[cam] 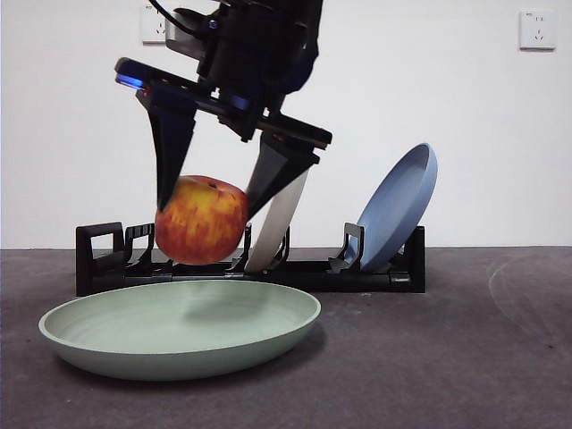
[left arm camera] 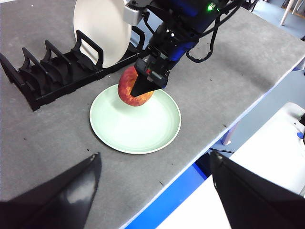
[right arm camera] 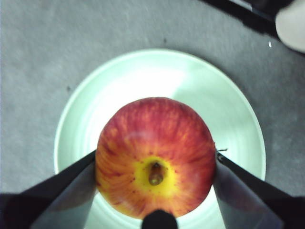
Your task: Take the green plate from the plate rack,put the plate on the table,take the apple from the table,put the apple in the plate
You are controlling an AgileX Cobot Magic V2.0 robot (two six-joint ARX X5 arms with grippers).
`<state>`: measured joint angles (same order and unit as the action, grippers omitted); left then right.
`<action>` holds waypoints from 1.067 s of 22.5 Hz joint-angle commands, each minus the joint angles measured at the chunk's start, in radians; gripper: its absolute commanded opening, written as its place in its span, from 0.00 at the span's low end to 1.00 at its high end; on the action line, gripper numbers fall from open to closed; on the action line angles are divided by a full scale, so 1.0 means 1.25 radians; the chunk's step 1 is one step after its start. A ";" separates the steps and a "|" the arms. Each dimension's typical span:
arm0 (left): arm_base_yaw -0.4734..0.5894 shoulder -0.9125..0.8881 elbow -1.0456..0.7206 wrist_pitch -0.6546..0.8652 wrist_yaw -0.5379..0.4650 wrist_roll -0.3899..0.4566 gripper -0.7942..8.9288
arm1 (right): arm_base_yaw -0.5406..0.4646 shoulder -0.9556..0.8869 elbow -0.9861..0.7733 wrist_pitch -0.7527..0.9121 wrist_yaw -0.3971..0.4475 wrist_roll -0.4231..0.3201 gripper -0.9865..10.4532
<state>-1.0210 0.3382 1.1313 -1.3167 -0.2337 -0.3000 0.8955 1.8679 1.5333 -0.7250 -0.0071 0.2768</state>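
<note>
Table [cam: 500,357] holds green plate [cam: 179,335], empty; my right gripper [cam: 214,201] clamps apple [cam: 202,220] just above it; left gripper [left arm camera: 152,171] wide.

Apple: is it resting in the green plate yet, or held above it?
Held above it. The right end effector grips the apple, and the front view shows a gap between the apple and the green plate.

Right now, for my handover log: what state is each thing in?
apple: held above the green plate, not touching
green plate: flat on the table, empty
right gripper: shut on apple
left gripper: open, holding nothing
cream-white plate: upright in plate rack
blue plate: leaning in rack
</note>
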 commanded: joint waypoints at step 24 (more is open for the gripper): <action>0.001 -0.003 -0.003 0.000 -0.026 -0.008 0.47 | 0.007 0.114 0.014 -0.042 -0.024 -0.037 0.08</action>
<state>-1.0210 0.3382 1.1313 -1.3178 -0.2611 -0.3004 0.8993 1.9942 1.5509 -0.7841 -0.0345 0.2386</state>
